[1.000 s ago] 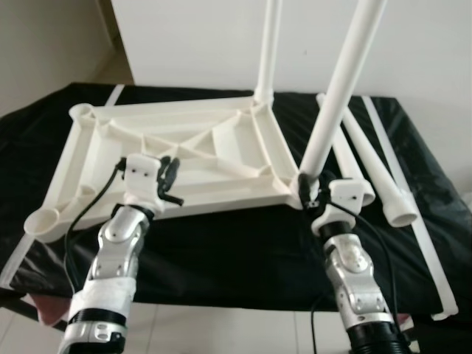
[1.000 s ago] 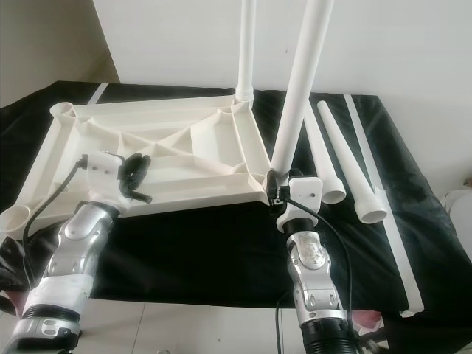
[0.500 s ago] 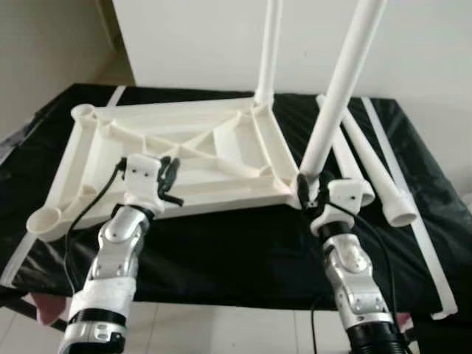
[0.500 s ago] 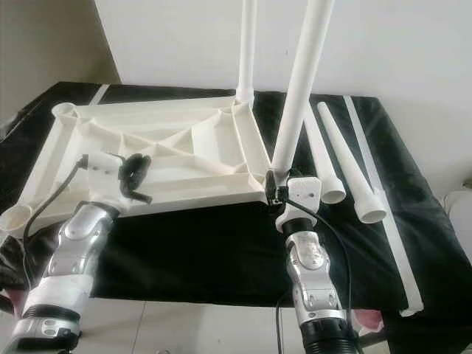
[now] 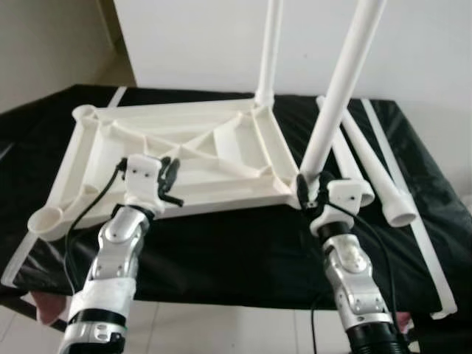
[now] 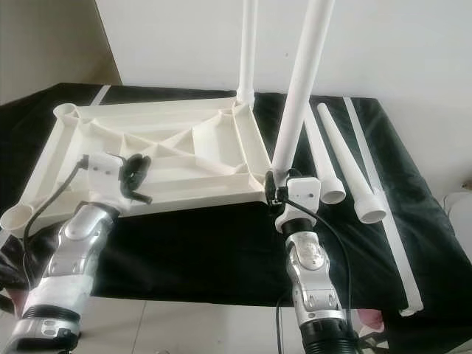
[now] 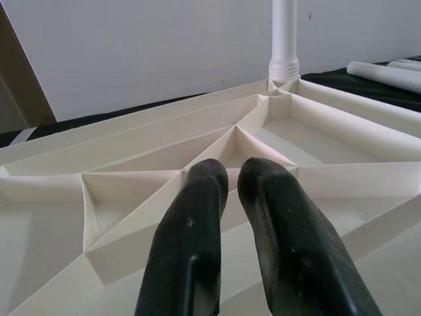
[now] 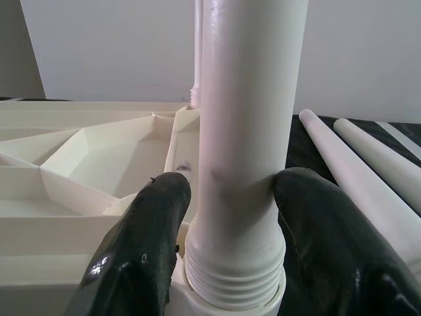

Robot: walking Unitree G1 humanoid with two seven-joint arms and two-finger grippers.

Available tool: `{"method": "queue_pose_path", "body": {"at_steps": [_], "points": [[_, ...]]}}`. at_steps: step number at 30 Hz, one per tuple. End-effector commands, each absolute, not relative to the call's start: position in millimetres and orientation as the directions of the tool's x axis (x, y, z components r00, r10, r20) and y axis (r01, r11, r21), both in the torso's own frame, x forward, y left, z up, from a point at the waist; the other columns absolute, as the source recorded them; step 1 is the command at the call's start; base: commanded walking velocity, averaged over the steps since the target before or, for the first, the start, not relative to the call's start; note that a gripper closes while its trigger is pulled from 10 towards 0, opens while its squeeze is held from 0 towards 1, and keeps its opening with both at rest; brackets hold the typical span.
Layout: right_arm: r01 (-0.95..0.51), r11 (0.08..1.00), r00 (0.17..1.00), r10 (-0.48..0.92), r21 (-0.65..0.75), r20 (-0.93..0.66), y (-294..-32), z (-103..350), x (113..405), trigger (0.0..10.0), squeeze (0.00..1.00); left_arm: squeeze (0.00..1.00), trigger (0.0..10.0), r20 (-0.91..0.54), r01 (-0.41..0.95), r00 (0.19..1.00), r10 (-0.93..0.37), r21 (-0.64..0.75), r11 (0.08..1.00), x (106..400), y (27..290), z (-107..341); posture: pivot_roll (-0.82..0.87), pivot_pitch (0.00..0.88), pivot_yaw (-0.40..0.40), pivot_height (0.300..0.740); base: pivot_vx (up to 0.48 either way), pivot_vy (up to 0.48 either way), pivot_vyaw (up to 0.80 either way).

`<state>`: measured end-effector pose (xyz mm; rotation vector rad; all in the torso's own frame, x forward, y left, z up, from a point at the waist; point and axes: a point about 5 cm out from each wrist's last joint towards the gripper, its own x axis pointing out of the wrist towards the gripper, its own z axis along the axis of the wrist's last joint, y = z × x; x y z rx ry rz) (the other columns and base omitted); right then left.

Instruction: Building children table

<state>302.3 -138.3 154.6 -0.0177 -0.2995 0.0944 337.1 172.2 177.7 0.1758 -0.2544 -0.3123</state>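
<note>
— Where is the tabletop?

— The white tabletop (image 5: 177, 158) lies upside down on a black cloth (image 5: 221, 251) over a bench, ribbed underside up; its near edge runs just ahead of both wrists; an open round socket (image 5: 43, 220) shows at its near-left corner, another (image 5: 82, 112) at the far-left corner.

— And the legs?

— Two stand in the sockets on the robot's right side: the far leg (image 5: 268, 51) upright at the far-right corner, the near leg (image 5: 338, 88) at the near-right corner, leaning a little to the right as it rises; two loose legs (image 5: 369, 166) lie side by side on the cloth just right of the tabletop, wide ends toward the robot; beyond them a thin white strip (image 5: 413, 221) lies along the cloth's right side.

— What is the right gripper doing?

— The right gripper (image 8: 227, 197) stands open around the near leg at its base, one black finger (image 8: 148, 224) on each side, with a gap between the left finger and the tube just above the threaded collar where it meets the socket.

— And the left?

— The left gripper (image 7: 230, 178) sits over the ribs near the tabletop's near edge, left of centre; its fingers (image 7: 197, 217) are nearly together with a thin gap, holding nothing; whether the tips touch the plastic I cannot tell.
</note>
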Motion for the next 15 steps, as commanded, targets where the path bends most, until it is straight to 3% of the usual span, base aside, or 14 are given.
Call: {"method": "queue_pose_path", "body": {"at_steps": [1,15], "points": [[-0.093,0.996,0.954,0.094,-0.019,0.283,-137.8,151.8,301.8,10.0,0.00,0.00,10.0,0.216,0.244,0.932,-0.290,0.218,0.945,336.4,175.3,176.8,-0.04,0.098,-0.030,0.740,0.000,0.000,0.00],[-0.084,0.996,0.956,0.082,-0.006,0.283,-137.2,152.0,302.5,10.0,0.00,0.00,10.0,0.217,0.231,0.936,-0.278,0.218,0.948,334.9,177.3,177.0,-0.03,0.115,-0.025,0.740,0.000,0.000,0.00]]}}
